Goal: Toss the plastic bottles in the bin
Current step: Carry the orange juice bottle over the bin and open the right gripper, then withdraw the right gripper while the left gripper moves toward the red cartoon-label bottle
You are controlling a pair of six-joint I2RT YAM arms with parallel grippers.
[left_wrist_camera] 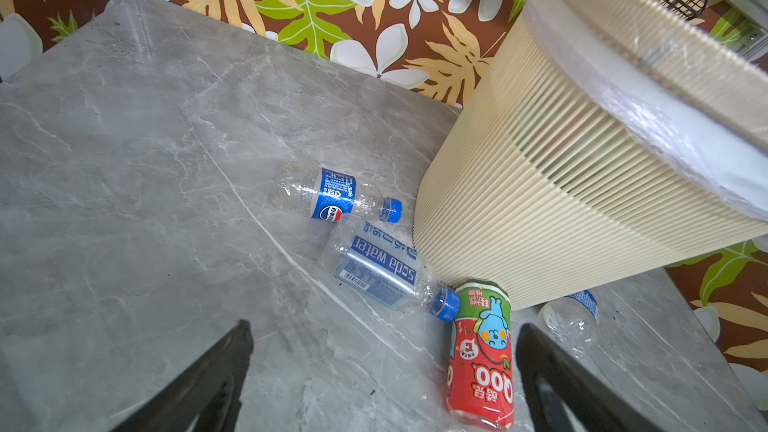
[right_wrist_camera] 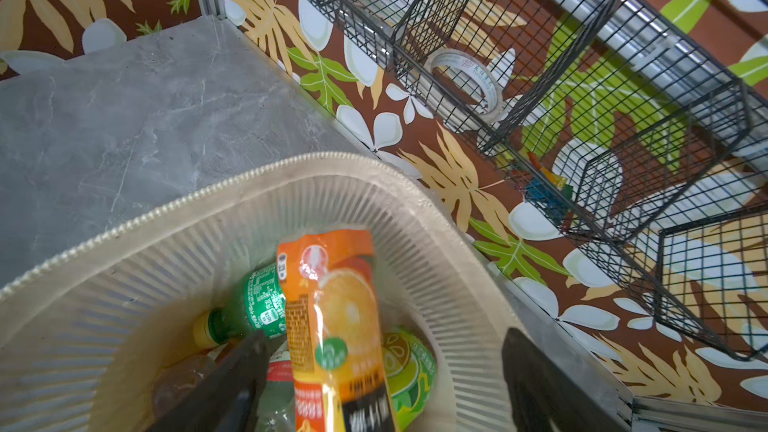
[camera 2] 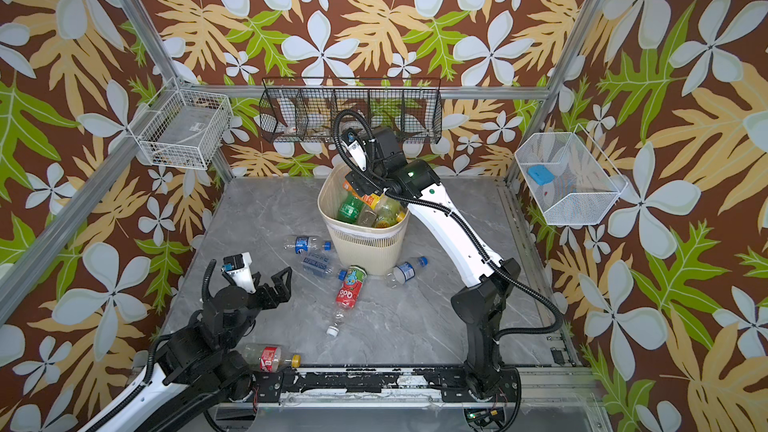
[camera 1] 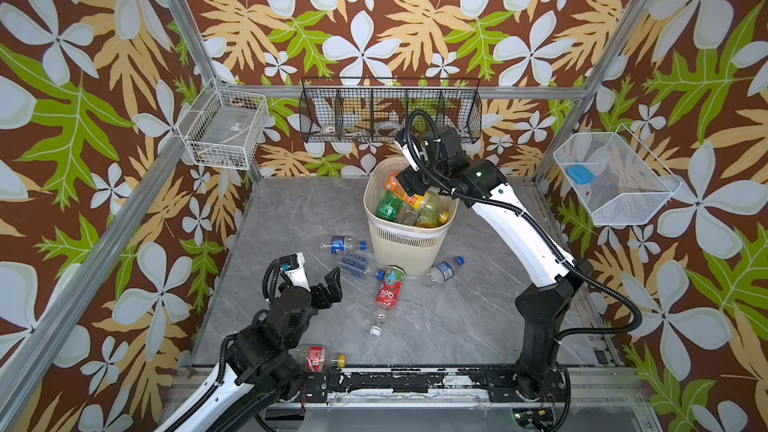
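Note:
The cream bin stands at the back middle of the grey table, and several plastic bottles lie inside it. My right gripper hovers over the bin's rim with its jaws wide apart. An orange-labelled bottle shows blurred between them, above a green bottle. On the table lie a Pepsi bottle, a soda-water bottle, a red Qoo bottle, a clear blue-capped bottle and a red-labelled, yellow-capped bottle. My left gripper stands open just short of the Qoo bottle.
A black wire rack hangs on the back wall close behind the bin, with a tape roll in it. White wire baskets hang at the left and the right. Aluminium frame posts stand at the corners.

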